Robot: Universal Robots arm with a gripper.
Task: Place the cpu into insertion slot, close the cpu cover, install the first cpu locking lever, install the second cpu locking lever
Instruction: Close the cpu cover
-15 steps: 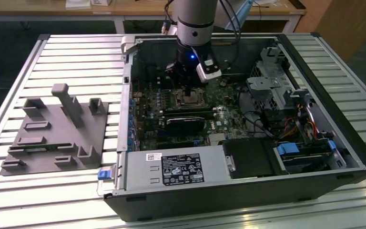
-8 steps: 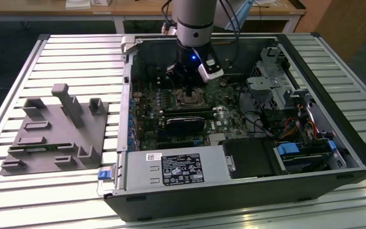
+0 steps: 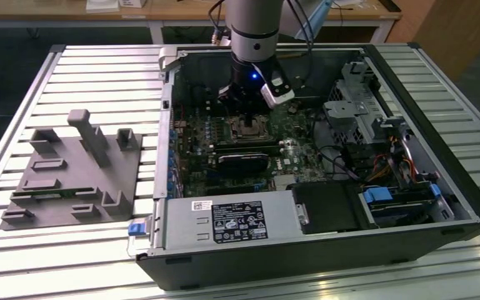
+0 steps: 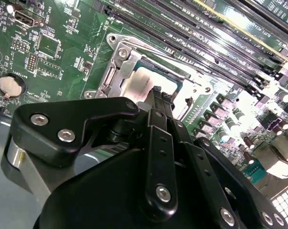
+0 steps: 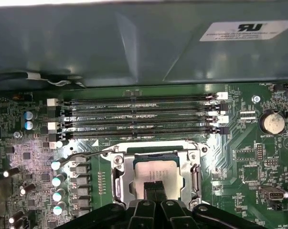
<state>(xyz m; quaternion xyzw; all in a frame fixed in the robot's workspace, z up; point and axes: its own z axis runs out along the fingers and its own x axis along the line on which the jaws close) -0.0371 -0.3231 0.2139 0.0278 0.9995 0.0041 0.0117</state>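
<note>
The cpu (image 5: 155, 171) (image 4: 136, 80), a pale square chip, lies in the insertion slot (image 3: 245, 129) on the green motherboard. The silver cpu cover (image 5: 119, 179) (image 4: 116, 67) lies flat around it, the chip showing through its window. A thin wire lever (image 5: 86, 155) curves out from the socket's corner, over the board. My gripper (image 5: 155, 190) (image 4: 158, 93) (image 3: 244, 112) hangs right over the chip's middle, its two black fingertips shut together with nothing between them. Whether they touch the chip I cannot tell.
Long memory slots (image 5: 139, 114) run beside the socket, with capacitors (image 5: 58, 191) on one side and a coin battery (image 5: 272, 122) on the other. The case wall (image 5: 134, 43) rises close behind. A labelled power supply (image 3: 232, 222) and a grey fixture (image 3: 73, 169) show in the exterior view.
</note>
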